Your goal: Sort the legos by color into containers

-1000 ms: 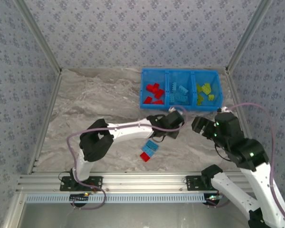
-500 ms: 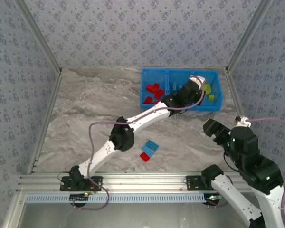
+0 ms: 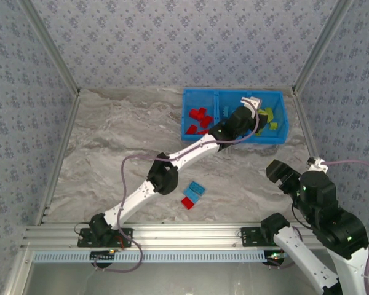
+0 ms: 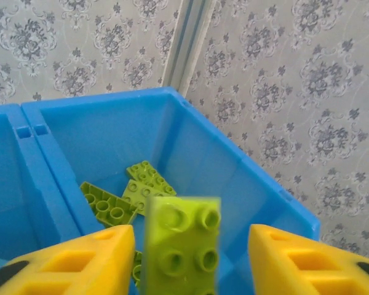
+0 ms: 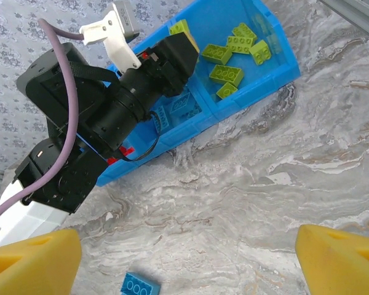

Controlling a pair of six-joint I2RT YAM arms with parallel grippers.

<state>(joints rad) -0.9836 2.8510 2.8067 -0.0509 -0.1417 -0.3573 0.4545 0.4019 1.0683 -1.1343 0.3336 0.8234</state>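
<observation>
Falling lego: a lime green lego (image 4: 181,246) hangs studs toward the camera at the lower centre of the left wrist view, over the green compartment (image 4: 197,153).
Lego against fingers: it sits between the yellow fingers (image 4: 80,258), almost against the one at lower left, with a clear gap to the one at lower right.
Left gripper: the left gripper (image 4: 190,249) has its jaws apart and clamps nothing.
Just changed: a second ago this arm was folded mid-table with its jaws together; now it reaches to the right end of the bin (image 3: 190,132) and has let go.
Meaning: I judge that this green piece is as good as delivered, joining the greens lying below it.
Left to sort: two blue legos (image 3: 195,190) and a red lego (image 3: 188,203) lie touching on the table (image 3: 111,135), lower centre of the top view.
Right gripper: the right gripper (image 5: 187,258) hovers over bare marble, fingers spread wide and empty.
</observation>
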